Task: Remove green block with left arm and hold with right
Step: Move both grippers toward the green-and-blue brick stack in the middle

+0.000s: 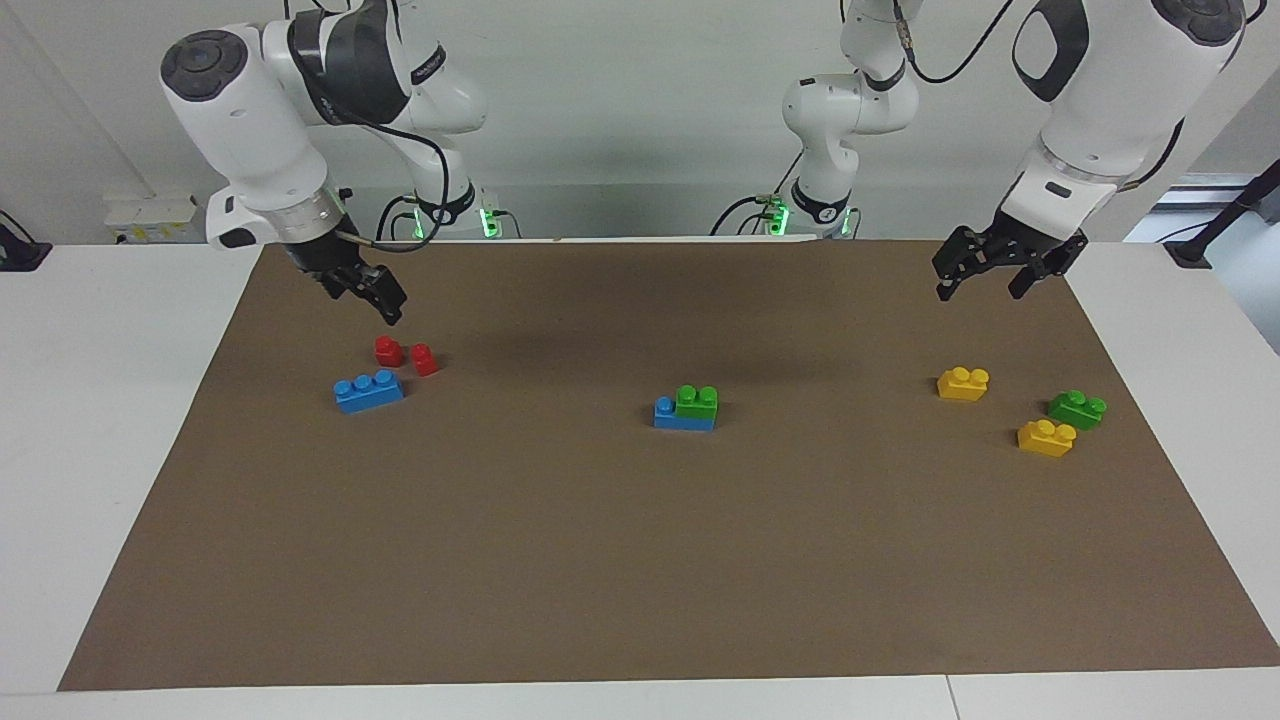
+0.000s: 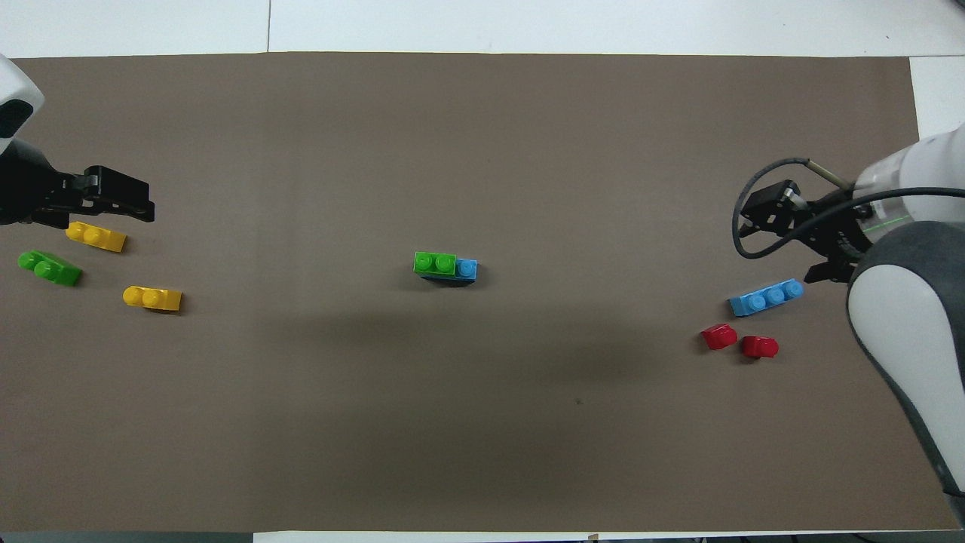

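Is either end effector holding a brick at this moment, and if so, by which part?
Nothing is held. The left end effector hangs open above the mat, and the right end effector is also up, with nothing in it. The green block sits on a blue brick mid-mat.

no readable text, labels, brands or numbers on anything here.

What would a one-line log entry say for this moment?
green two-stud plastic brick: stacked on blue brick, mid-mat | left gripper: raised, open | right gripper: raised | nothing grasped
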